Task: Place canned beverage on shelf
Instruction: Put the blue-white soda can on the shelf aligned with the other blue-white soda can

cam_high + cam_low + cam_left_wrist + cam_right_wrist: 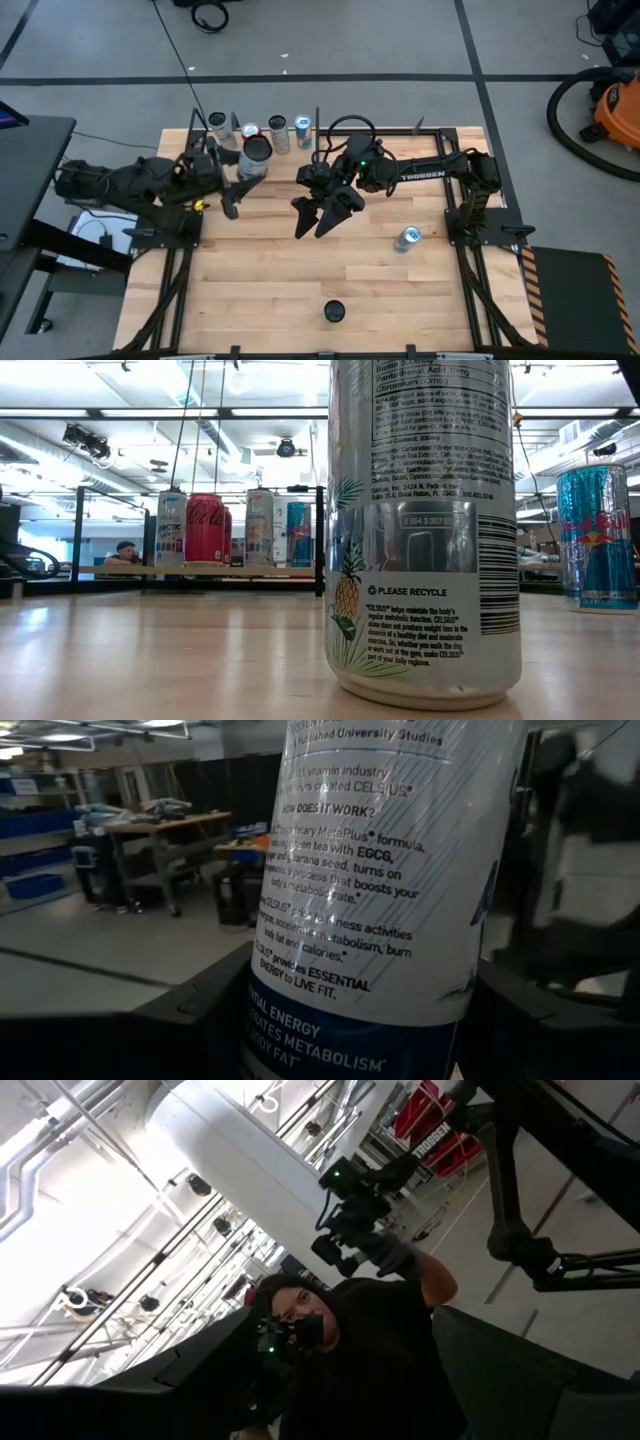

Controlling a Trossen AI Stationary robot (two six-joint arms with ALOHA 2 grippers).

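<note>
My left gripper (248, 172) is shut on a white and blue canned beverage (256, 158), held upright just in front of the shelf (290, 146). The shelf board (215, 568) at the table's far edge carries several cans on their bases, a red one (205, 528) among them. My right gripper (324, 212) hangs open over the table's middle with nothing between its fingers. A blue and silver can (408, 237) stands at the right. A pineapple-printed can (425, 530) stands near the front edge. My left gripper pinches the can's printed side wall (300, 990) between its two fingers (195, 1015), low on the body where white meets blue. The fingers come level from the table's left. The can stands upright in the hold; its base is out of frame.
Black metal uprights (318, 125) frame the shelf. The right arm (430, 175) reaches in from the right across the far half of the table. Bare wood lies between the two standing cans. A person with hands on another pair of robot arms shows beyond the table.
</note>
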